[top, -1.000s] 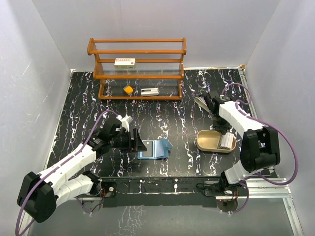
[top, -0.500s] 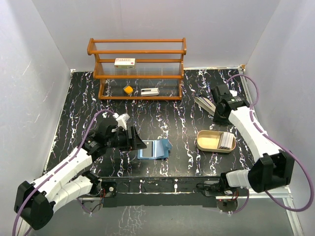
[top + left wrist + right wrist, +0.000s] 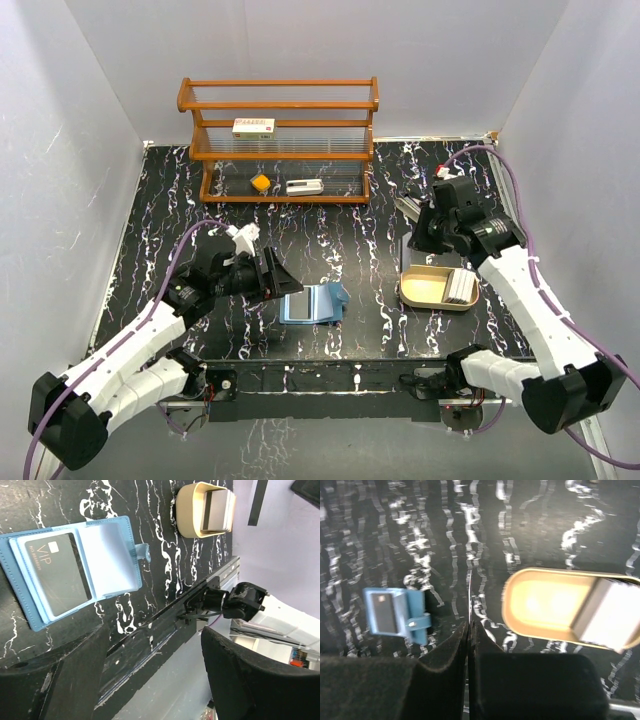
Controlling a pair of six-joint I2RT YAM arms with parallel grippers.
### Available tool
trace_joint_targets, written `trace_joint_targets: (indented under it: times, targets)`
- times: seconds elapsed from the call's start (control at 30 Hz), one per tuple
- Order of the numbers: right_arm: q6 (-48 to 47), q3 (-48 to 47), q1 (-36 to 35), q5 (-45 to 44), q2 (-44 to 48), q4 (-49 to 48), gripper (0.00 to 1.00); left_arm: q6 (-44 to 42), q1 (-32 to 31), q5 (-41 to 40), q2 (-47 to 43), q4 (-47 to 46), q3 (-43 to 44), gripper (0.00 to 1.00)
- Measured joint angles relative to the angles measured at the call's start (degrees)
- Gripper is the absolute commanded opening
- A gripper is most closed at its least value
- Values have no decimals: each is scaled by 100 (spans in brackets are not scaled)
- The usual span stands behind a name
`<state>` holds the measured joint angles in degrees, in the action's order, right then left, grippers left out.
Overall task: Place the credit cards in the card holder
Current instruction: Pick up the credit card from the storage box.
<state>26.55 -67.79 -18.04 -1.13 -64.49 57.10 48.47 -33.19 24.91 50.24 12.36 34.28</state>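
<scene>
Card holder (image 3: 312, 303) open flat, mid near edge of bench; black VIP card (image 3: 57, 575) slotted inside. My left jaws wide beside it, probably to steady. Right jaws pinch credit card (image 3: 470, 593) edge-on near tan tray (image 3: 418, 293) holding spare cards (image 3: 461, 287).

Your blue bi-fold card holder (image 3: 312, 302) lies open on the bench, black card (image 3: 59, 575) slotted inside. Pale grey cards (image 3: 461, 288) stand in the tan tray (image 3: 422, 287), one silvery card (image 3: 405, 207) between right fingers (image 3: 445, 655).
</scene>
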Motion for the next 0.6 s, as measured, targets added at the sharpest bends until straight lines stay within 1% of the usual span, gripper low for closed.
trace_joint_targets:
  times: [0.13,0.23,0.4,0.6]
  targets:
    - [212,195,-212,586,361,-496,0,280,0,98,-20,-227,0,72]
    - [503,538,-262,1220,721,-1067,0,625,0,273,-111,-640,-92,72]
    - [1279,1325,-289,2225,1322,-2203,0,1384,0,669,-299,-1729,-535,73]
    - [2094,1700,-323,3029,1499,-3344,0,2249,0,966,-251,-3097,-1014,73]
